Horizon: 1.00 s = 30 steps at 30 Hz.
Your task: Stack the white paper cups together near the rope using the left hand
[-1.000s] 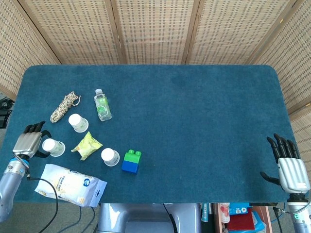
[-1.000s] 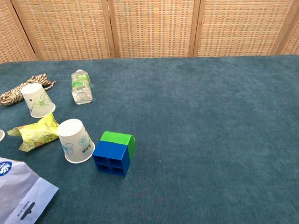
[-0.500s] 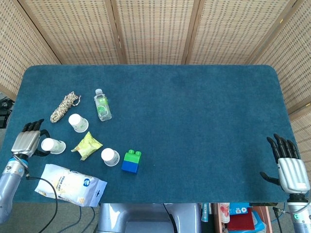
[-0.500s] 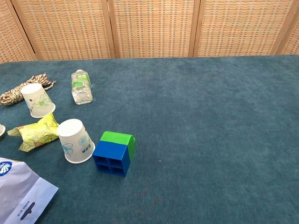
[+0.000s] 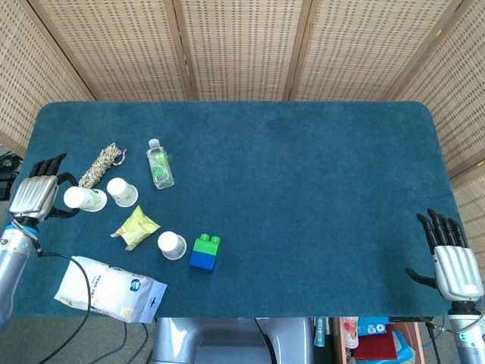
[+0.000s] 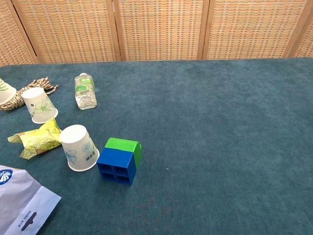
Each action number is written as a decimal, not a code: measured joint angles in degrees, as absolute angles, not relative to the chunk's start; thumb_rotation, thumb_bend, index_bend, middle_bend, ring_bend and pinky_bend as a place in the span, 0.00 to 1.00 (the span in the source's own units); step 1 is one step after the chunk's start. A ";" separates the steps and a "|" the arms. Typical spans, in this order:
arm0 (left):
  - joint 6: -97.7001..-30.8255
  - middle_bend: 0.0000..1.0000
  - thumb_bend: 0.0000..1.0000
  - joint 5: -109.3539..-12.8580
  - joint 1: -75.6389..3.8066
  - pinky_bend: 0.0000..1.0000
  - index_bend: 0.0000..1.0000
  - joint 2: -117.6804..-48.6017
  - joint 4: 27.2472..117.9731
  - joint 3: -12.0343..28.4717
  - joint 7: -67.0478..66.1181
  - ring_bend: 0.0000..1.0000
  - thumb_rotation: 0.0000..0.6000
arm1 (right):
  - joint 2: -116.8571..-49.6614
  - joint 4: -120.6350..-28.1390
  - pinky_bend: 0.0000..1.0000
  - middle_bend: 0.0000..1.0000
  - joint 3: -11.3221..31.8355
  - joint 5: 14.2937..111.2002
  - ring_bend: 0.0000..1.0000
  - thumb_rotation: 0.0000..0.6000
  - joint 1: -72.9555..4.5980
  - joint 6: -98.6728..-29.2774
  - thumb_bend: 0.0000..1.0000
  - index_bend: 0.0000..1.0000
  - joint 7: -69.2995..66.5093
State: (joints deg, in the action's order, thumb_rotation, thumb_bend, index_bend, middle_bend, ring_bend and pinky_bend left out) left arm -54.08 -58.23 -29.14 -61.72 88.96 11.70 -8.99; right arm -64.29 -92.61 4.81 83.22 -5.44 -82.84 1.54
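So the left hand [image 5: 34, 195] is over at the far-left edge of the blue table [image 5: 303, 189], fingers curled around a white paper cup [image 5: 83, 199] that it's holding upside down, right beside the rope [image 5: 101, 166]. In the chest view you only catch a sliver of that held cup [image 6: 5, 91] at the left edge, sitting in front of the rope [image 6: 29, 89]. A second paper cup [image 5: 121, 191] stands upside down just right of the held one, and a third cup [image 5: 172, 245] is also upside down, nearer, next to the blue and green block [image 5: 203, 252]. There's a yellow-green snack packet [image 5: 136, 227] between those two cups, a small bottle [image 5: 160, 164] lying further back, and a white bag [image 5: 110, 288] at the near-left edge. The right hand [image 5: 451, 262] hangs off the near-right corner holding nothing, fingers straight and a little apart
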 measured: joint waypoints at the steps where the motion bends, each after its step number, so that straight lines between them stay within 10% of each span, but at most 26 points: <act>1: -54.05 0.00 0.22 -58.05 -29.49 0.00 0.47 -61.66 89.00 11.87 -9.49 0.00 1.00 | -64.27 -92.56 0.00 0.00 4.84 83.13 0.00 1.00 -5.47 -82.72 0.00 0.00 1.41; 30: -45.31 0.00 0.22 -43.44 -42.25 0.00 0.47 -67.44 82.24 12.88 -19.79 0.00 1.00 | -64.92 -90.39 0.00 0.00 5.66 80.40 0.00 1.00 -6.32 -80.25 0.00 0.00 -0.27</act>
State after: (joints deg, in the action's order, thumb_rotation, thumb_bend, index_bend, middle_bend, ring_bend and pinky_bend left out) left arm -45.31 -43.44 -42.25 -67.44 82.24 12.88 -19.79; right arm -64.92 -90.39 5.66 80.40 -6.32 -80.25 -0.27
